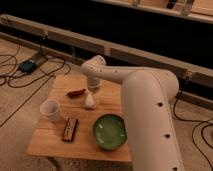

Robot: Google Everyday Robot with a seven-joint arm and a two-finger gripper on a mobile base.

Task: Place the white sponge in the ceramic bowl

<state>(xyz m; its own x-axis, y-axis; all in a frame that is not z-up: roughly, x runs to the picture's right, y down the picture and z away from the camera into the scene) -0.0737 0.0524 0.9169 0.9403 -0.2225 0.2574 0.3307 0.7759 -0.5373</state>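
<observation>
The white sponge is on the wooden table, near its middle, and is partly hidden by a gripper finger. My gripper is open just above it. The ceramic bowl is glossy green and stands near the front right of the table, a short way right of and in front of the sponge. It looks empty. My arm reaches in from the right and hides the table's right side.
A white cup stands at the left. A dark rectangular bar lies in front of it. A small reddish-brown object lies left of the sponge. Cables and a black box are on the floor behind.
</observation>
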